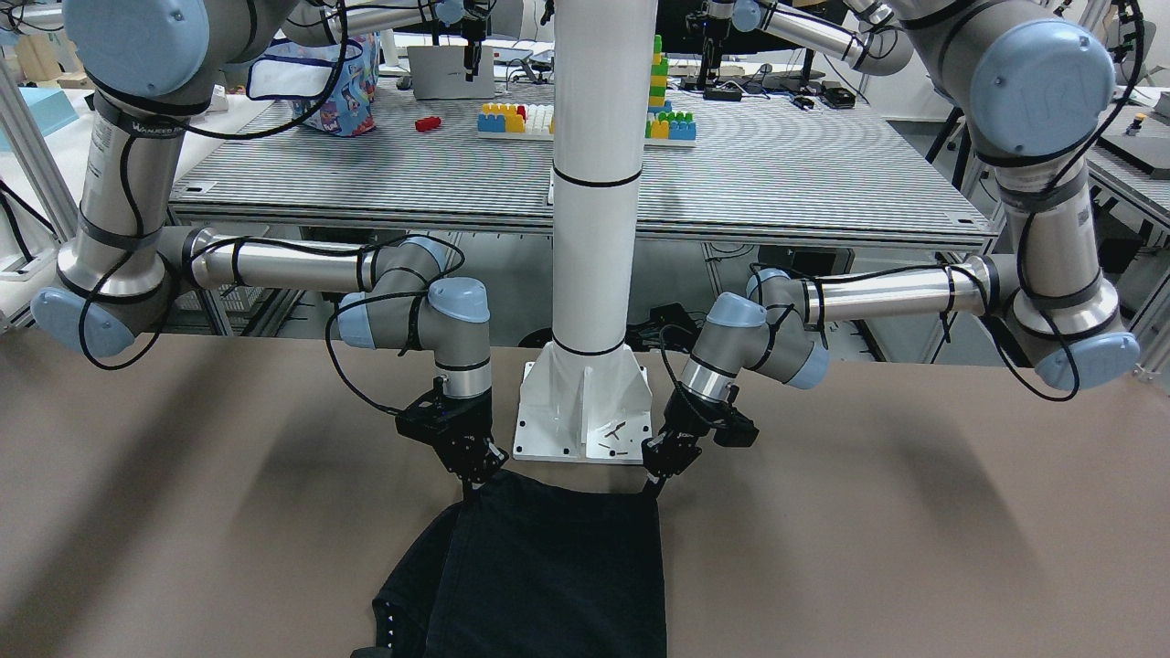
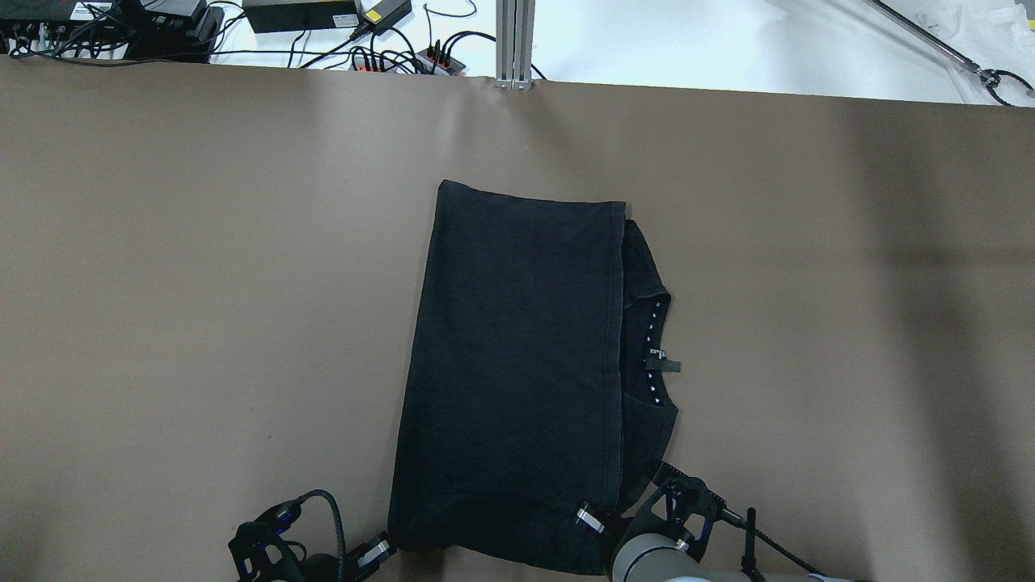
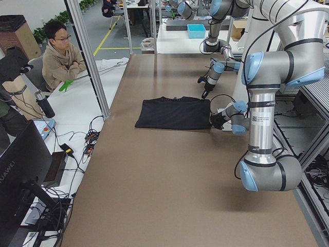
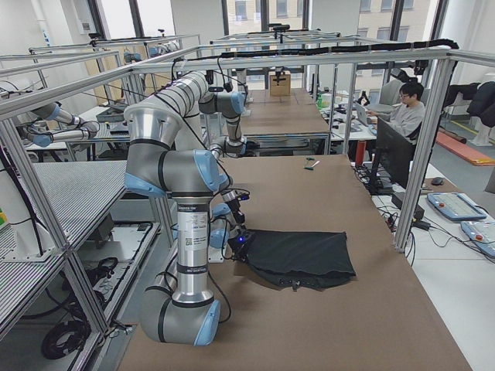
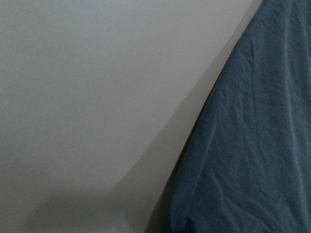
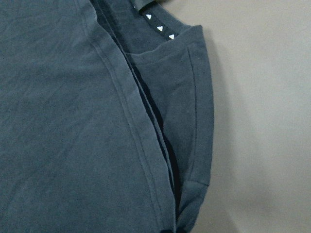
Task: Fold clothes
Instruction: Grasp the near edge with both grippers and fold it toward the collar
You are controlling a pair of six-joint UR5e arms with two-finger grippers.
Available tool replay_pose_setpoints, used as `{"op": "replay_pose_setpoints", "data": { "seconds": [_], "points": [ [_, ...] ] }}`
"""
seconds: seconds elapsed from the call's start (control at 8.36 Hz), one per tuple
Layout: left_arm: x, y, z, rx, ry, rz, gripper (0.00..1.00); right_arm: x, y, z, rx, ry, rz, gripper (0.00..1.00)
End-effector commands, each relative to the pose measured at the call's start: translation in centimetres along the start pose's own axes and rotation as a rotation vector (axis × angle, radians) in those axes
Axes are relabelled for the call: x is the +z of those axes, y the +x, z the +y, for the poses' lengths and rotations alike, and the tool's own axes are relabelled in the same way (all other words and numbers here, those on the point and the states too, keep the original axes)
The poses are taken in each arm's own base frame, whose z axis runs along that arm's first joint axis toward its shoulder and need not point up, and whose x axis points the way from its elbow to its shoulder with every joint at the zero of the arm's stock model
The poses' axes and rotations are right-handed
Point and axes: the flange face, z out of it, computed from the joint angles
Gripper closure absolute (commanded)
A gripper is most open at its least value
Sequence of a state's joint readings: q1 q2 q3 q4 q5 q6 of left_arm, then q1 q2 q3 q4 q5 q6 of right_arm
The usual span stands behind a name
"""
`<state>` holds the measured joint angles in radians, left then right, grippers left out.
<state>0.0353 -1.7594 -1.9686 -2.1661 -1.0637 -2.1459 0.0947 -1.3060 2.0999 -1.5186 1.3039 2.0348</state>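
The clothes point(image 2: 517, 372), one black garment, lay flat on the brown table point(image 2: 202, 283), the long axis running away from the robot. The near short edge met both grippers: the left gripper point(image 1: 658, 471) at one corner, the right gripper point(image 1: 477, 473) at the other, equally near. Dark fingertips merged with dark cloth, but both grippers were almost closed, on the cloth.

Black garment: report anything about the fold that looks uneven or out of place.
The black garment is folded unevenly. On the robot's right side the top layer's hemmed edge stops short of the layer below, leaving the neckline and its label sticking out from under it. Nothing else stands out.
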Motion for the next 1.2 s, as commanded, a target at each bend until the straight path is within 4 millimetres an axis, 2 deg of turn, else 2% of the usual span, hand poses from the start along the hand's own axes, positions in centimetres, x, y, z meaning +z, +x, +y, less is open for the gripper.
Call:
{"op": "replay_pose_setpoints", "data": {
  "seconds": [0.0, 0.12, 0.24, 0.36, 0.48, 0.6, 0.72, 0.84, 0.96, 1.08],
  "points": [
    [-5.6, 2.4, -2.2, -0.04, -0.041, 0.059, 1.0, -3.0, -0.8, -0.8, 0.016, -0.028, -0.05, 1.0],
    [-8.9, 5.0, -3.1, -0.075, -0.071, 0.113, 1.0, -5.8, -1.3, -1.7, 0.029, -0.047, -0.097, 1.0],
    [-9.0, 8.1, -6.5, -0.105, -0.047, 0.132, 1.0, -7.6, -2.1, -3.8, 0.06, -0.076, -0.118, 1.0],
    [-8.2, 12.3, -11.4, -0.137, -0.059, 0.104, 1.0, -8.0, -3.4, -8.3, 0.119, -0.113, -0.106, 1.0],
    [-6.7, 16.7, -16.0, -0.16, -0.044, 0.076, 1.0, -9.4, -5.5, -13.6, 0.186, -0.136, -0.123, 1.0],
    [-4.2, 21.3, -19.7, -0.186, -0.036, 0.06, 1.0, -8.2, -7.9, -17.1, 0.226, -0.137, -0.111, 1.0],
    [-1.8, 24.7, -23.5, -0.207, -0.01, 0.046, 1.0, -6.2, -10.5, -21.1, 0.209, -0.071, -0.1, 1.0],
    [1.0, 27.7, -27.3, -0.216, 0.025, 0.026, 1.0, -3.5, -11.3, -25.0, 0.164, -0.052, -0.048, 1.0],
    [3.9, 31.2, -31.1, -0.226, 0.057, 0.001, 1.0, -0.1, -13.1, -29.5, 0.153, -0.055, -0.03, 1.0],
    [6.8, 34.0, -34.7, -0.246, 0.082, 0.0, 1.0, 5.3, -15.2, -33.4, 0.142, -0.035, -0.039, 1.0]
  ]
}}
